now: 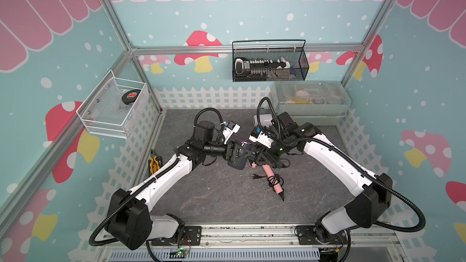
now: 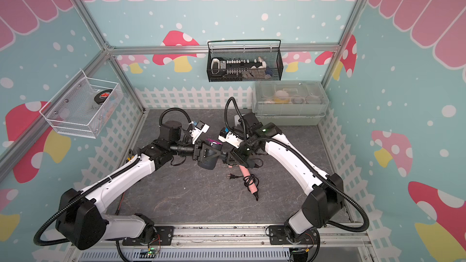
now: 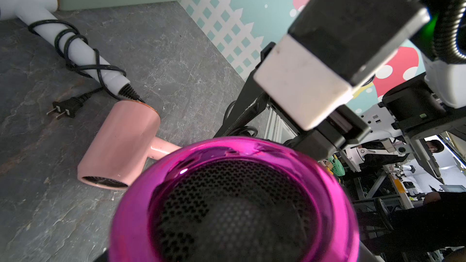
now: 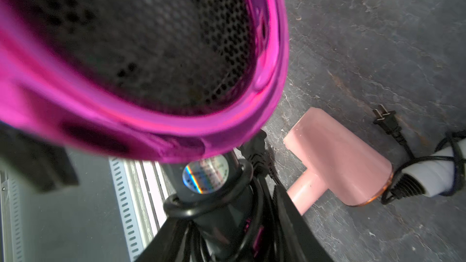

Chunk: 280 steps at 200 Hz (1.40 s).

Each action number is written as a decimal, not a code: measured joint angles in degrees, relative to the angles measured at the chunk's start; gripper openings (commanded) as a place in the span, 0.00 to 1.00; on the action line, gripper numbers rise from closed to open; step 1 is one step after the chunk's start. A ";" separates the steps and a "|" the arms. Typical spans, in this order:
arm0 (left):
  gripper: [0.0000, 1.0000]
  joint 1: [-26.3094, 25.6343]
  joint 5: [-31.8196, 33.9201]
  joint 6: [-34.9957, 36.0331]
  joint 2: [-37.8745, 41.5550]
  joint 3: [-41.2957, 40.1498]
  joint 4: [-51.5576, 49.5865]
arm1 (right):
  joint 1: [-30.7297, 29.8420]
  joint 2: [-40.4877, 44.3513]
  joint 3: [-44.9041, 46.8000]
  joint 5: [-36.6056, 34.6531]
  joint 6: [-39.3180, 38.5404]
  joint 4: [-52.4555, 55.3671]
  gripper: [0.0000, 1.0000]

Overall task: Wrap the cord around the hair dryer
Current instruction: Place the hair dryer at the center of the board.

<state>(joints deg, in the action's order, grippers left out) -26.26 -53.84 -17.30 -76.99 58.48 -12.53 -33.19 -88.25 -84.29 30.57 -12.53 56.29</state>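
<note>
The left gripper [image 1: 235, 152], jaws partly parted, is clamped on the barrel of the dark plastic hair dryer with a shiny magenta rear ring [image 1: 239, 165]. Just to its right, the right gripper [image 4: 227, 245] straddles that dryer's black handle [image 4: 214, 220] and the black cord [image 4: 255, 219] lying along it; whether its fingers press them I cannot tell. A pink hair dryer [image 4: 338, 157] lies on the table just beside this gripper.
</note>
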 measured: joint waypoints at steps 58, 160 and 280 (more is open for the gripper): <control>0.00 0.57 0.59 3.02 0.00 1.18 -5.88 | -0.04 -2.91 0.13 4.17 -2.64 -0.24 0.00; 0.56 4.22 12.52 5.49 6.27 1.44 -14.93 | -0.24 -8.98 3.61 16.39 2.56 -17.44 0.00; 0.99 14.32 27.76 5.73 21.73 -0.02 -6.60 | -5.33 -34.36 -1.36 23.96 47.32 -51.08 0.00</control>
<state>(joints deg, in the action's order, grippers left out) -11.94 -26.09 -11.57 -55.27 58.46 -19.14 -38.52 -122.61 -85.65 54.52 34.79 5.21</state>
